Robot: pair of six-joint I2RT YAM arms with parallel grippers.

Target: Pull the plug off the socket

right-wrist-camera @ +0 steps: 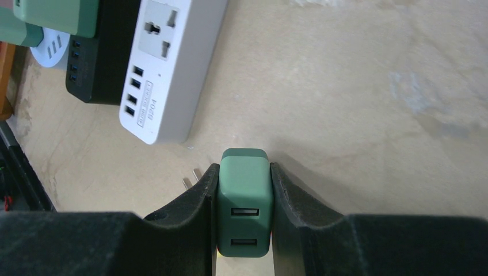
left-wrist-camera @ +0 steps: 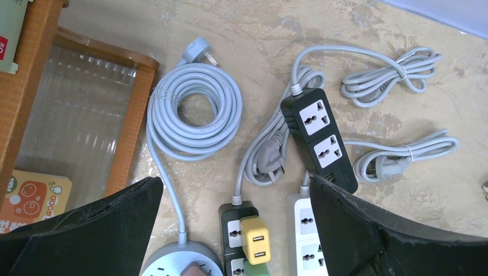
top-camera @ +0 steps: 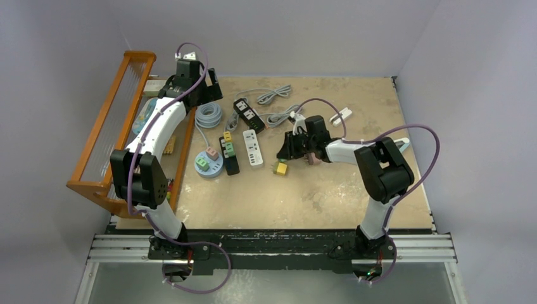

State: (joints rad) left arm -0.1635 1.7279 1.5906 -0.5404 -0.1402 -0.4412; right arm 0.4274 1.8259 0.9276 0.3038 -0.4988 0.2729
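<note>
My right gripper [right-wrist-camera: 244, 172] is shut on a green USB plug [right-wrist-camera: 244, 201], its two ports facing the camera. It hangs over bare table, off every socket. Metal prongs [right-wrist-camera: 193, 178] show beside the left finger, and a yellow sliver lies under the plug. From above, the right gripper [top-camera: 283, 158] sits over a yellow and green plug [top-camera: 280, 168]. My left gripper [left-wrist-camera: 235, 187] is open and empty, high up behind a black socket strip [left-wrist-camera: 231, 221] carrying a yellow plug [left-wrist-camera: 255, 240]. In the overhead view the left gripper [top-camera: 211, 88] is at the table's back left.
A white strip [left-wrist-camera: 303, 233], a second black strip [left-wrist-camera: 319, 135], a round grey socket [left-wrist-camera: 172, 261] with a brown plug, a coiled grey cable [left-wrist-camera: 195, 109] and loose cords [left-wrist-camera: 397, 72] lie around. An orange rack [top-camera: 114, 126] lines the left edge.
</note>
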